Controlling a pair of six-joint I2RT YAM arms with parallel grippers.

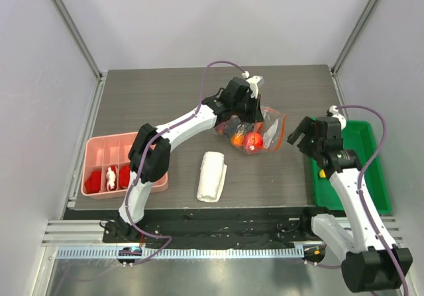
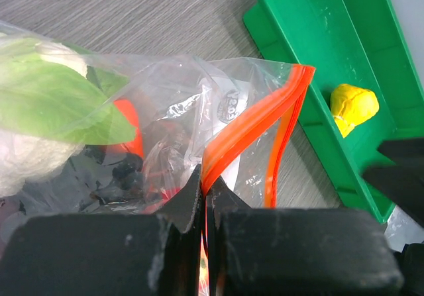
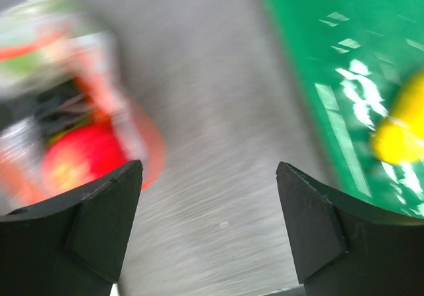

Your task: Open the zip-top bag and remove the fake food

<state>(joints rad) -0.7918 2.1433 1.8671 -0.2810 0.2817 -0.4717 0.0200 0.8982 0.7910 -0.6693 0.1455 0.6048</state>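
Note:
The clear zip-top bag [image 1: 255, 132] lies mid-table with its orange-red zip strip [image 2: 255, 120] toward the right, its mouth parted. Inside show a red fruit [image 1: 253, 141], an orange piece [image 1: 236, 138] and a green leafy vegetable [image 2: 53, 100]. My left gripper [image 1: 246, 104] is shut on one side of the zip strip, its tips [image 2: 207, 189] pinching the orange edge. My right gripper [image 1: 299, 133] is open and empty just right of the bag, its fingers [image 3: 106, 206] wide over bare table. A yellow fruit [image 2: 353, 105] lies in the green tray [image 1: 364, 177].
A folded white cloth [image 1: 212, 175] lies in front of the bag. A pink compartment tray [image 1: 106, 151] with small red pieces stands at the left edge. The green tray sits at the right edge, close to my right arm.

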